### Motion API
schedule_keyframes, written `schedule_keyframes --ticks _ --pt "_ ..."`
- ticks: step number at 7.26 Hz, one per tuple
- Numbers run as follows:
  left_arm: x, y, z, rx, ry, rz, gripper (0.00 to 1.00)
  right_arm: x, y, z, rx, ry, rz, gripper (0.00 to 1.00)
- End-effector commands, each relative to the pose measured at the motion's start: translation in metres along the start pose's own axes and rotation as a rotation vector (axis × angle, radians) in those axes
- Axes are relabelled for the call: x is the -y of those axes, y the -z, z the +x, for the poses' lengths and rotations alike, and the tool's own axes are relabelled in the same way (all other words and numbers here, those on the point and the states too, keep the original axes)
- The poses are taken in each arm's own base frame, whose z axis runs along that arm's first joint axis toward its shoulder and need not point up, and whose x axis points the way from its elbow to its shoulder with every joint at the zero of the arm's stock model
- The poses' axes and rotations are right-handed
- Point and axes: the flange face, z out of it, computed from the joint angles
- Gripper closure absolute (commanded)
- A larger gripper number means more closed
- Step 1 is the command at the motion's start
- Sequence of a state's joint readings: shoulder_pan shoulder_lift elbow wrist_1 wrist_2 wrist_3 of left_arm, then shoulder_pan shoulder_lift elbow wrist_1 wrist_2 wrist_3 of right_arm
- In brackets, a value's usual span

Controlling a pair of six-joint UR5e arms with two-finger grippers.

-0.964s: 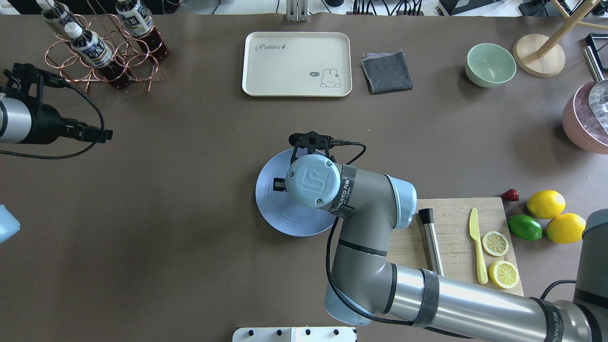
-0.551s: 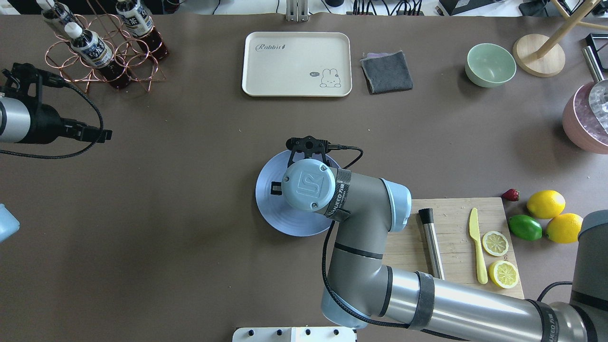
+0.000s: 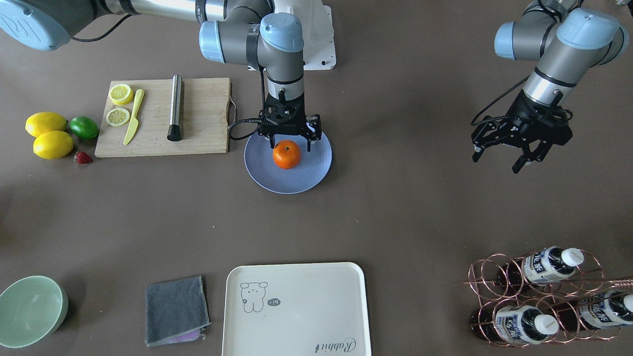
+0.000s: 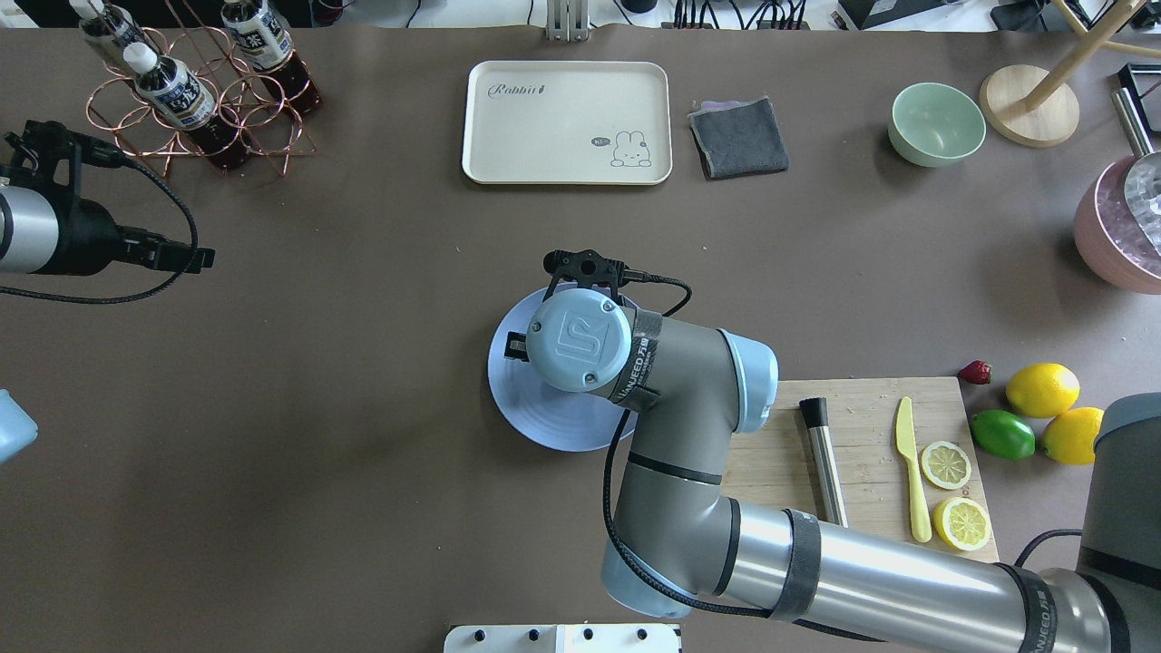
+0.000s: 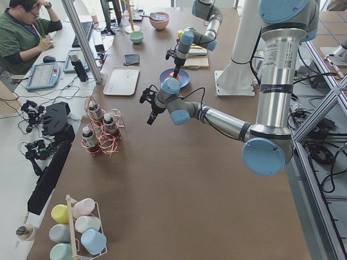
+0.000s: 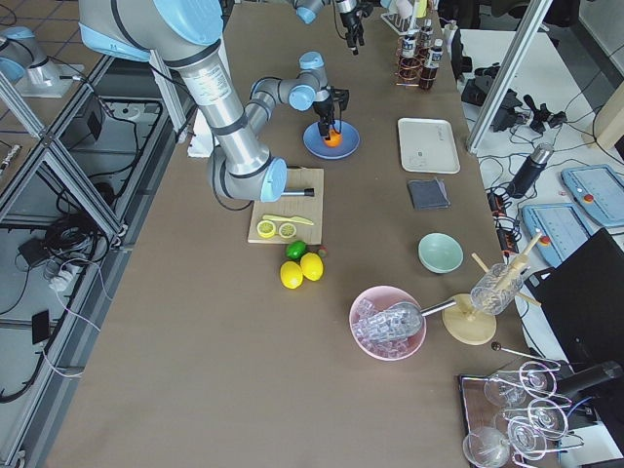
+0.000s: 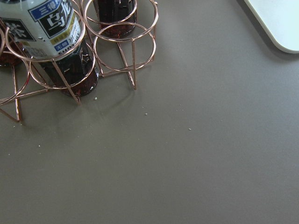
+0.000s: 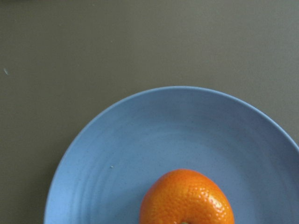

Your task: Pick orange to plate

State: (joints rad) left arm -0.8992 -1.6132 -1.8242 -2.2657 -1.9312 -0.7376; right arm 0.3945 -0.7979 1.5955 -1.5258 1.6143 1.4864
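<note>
- The orange point(image 3: 287, 154) sits on the plate point(image 3: 306, 174), a little off the plate's middle toward the robot's base, well inside the rim.
- The right gripper point(image 3: 290, 145) points straight down over the plate. Its jaws are spread apart, one finger on each side of the orange and wider than the fruit.
- From the front-facing view the finger point(image 3: 271, 143) on the cutting-board side looks very close to the orange's skin. I cannot tell whether it touches.
- In the right wrist view the orange point(image 8: 187, 198) lies at the bottom edge, resting on the blue plate point(image 8: 135, 140). No finger shows there.
- The left gripper point(image 3: 497, 162) hangs above the bare table, well apart from the plate on the robot's left. Its fingers are splayed and hold nothing.
- A wooden cutting board point(image 3: 203, 118) lies just beside the plate on the robot's right. It carries a metal muddler point(image 3: 175, 106), a yellow knife point(image 3: 133, 117) and two lemon halves point(image 3: 120, 93).
- Farther from the plate on that same side are two whole lemons point(image 3: 46, 123), a lime point(image 3: 84, 127) and a strawberry point(image 3: 83, 157).
- Beyond the plate, away from the robot, lies a cream tray point(image 3: 296, 311).
- A copper rack of bottles point(image 3: 539, 296) stands well off toward the robot's left.
</note>
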Motion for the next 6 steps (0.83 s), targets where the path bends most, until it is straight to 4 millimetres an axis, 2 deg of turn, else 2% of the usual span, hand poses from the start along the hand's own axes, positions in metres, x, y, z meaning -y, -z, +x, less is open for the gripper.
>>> schedule_keyframes --ticks 1,2,3,4,6 --pt "-0.002 0.005 -0.002 -0.019 0.005 -0.014 0.02 0.049 0.093 0.023 0.009 -0.051 -0.06 0.0" --pt "-0.007 0.013 -0.004 -0.015 0.005 -0.012 0.02 0.084 0.134 0.053 -0.005 -0.04 -0.084 0.0" --pt "-0.02 0.023 -0.024 0.013 0.025 -0.021 0.02 0.122 0.156 0.115 -0.011 -0.02 -0.104 0.0" --pt "-0.043 0.026 -0.048 0.051 -0.063 -0.055 0.02 0.157 0.162 0.187 -0.032 0.051 -0.115 0.0" --pt "-0.018 0.067 -0.108 0.086 -0.097 -0.091 0.02 0.237 0.17 0.327 -0.083 0.188 -0.149 0.0"
